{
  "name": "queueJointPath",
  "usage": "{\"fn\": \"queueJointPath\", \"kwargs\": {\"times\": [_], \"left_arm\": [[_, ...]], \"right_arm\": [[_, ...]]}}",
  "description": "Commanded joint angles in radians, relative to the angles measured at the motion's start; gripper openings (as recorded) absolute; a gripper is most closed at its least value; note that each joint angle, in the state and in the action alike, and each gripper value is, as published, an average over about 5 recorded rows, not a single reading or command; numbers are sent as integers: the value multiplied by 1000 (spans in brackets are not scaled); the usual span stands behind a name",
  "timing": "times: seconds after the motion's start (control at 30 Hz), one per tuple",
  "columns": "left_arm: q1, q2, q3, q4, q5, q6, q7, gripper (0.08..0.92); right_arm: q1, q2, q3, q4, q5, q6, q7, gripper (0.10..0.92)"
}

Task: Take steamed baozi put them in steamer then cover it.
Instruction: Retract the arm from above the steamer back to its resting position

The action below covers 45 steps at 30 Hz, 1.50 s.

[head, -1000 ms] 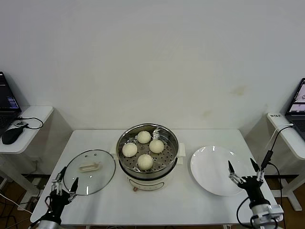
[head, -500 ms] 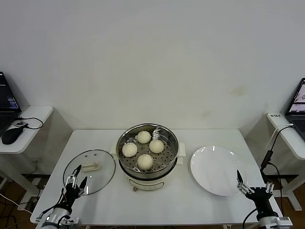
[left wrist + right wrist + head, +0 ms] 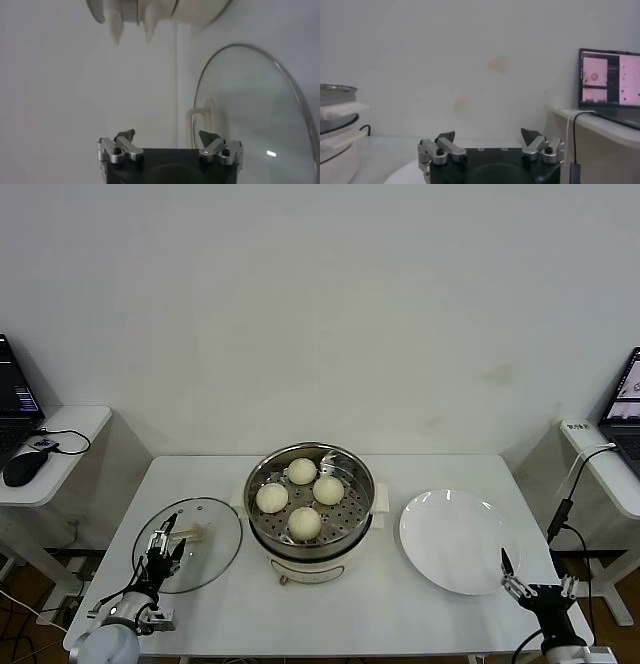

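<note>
Several cream-white baozi (image 3: 304, 523) lie on the perforated tray inside the steel steamer (image 3: 320, 564) at the table's middle. The glass cover (image 3: 205, 559) lies flat on the table left of the steamer, handle (image 3: 192, 533) up. My left gripper (image 3: 165, 546) hovers open over the cover's left part, close to the handle. In the left wrist view the cover (image 3: 250, 115) and its handle (image 3: 199, 125) sit just beyond my open left gripper (image 3: 167, 137). My right gripper (image 3: 537, 577) is open and holds nothing, near the table's front right corner.
An empty white plate (image 3: 455, 539) lies right of the steamer, next to the right gripper. Side desks with laptops (image 3: 610, 75) stand on both sides; a mouse (image 3: 22, 468) rests on the left one. The wall is close behind the table (image 3: 340, 614).
My left gripper has moved forward and right, from the cover's near-left edge to over the glass by the handle. The right gripper has drawn back off the plate toward the front edge.
</note>
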Motion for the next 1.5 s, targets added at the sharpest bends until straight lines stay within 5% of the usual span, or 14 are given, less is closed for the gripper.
{"fn": "queueJointPath", "kwargs": {"times": [0.03, 1.03, 1.5], "left_arm": [[-94, 5, 19, 99, 14, 1, 0, 823], [-167, 1, 34, 187, -6, 4, -6, 810], [-184, -8, 40, 255, 0, 0, -23, 428]], "right_arm": [[-7, 8, 14, -3, 3, 1, -3, 823], [-7, 27, 7, -31, -27, 7, -21, 823], [-8, 29, 6, -33, -30, 5, -27, 823]]}}
